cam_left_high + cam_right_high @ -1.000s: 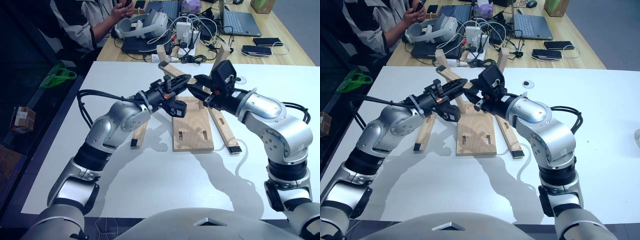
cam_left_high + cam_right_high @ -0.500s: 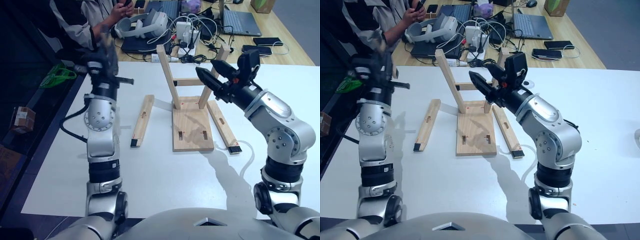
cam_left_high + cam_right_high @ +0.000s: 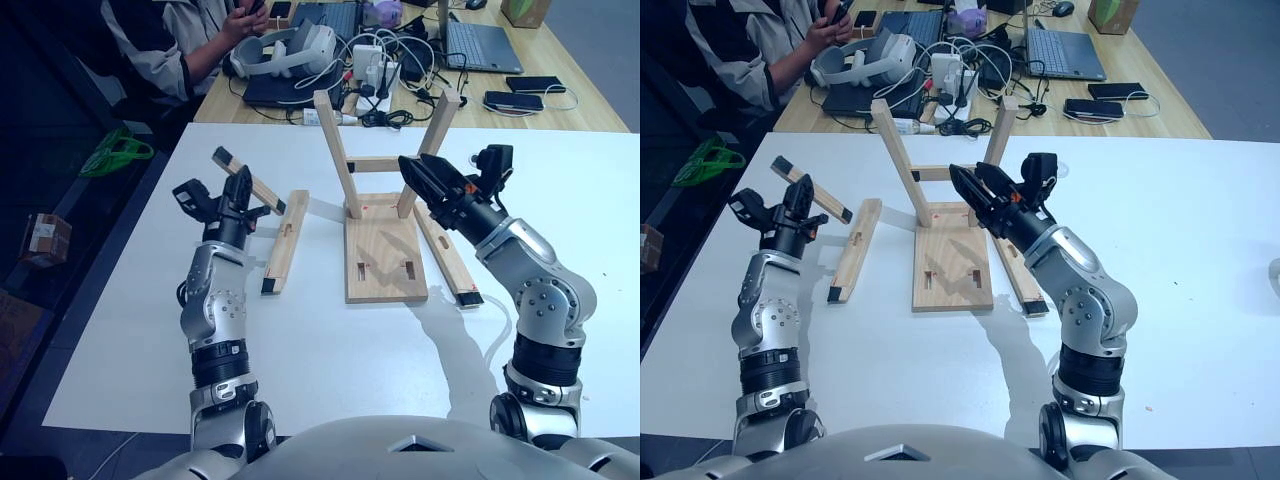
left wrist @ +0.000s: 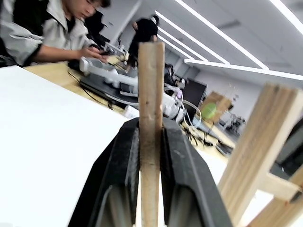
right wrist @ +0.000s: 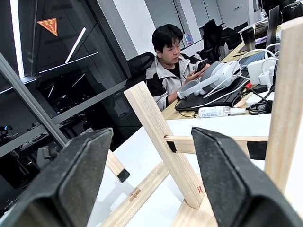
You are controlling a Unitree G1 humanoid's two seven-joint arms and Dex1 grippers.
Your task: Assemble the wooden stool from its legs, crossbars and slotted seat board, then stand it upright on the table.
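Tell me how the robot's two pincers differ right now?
The left pincer is shut on a wooden stick; the right pincer is open and empty. The left pincer is well away from the seat board; the right pincer is by its two standing legs. Both are black, off the table.

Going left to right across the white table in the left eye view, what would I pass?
The left gripper clamping a wooden bar → a loose leg lying flat → the slotted seat board → another leg lying flat.
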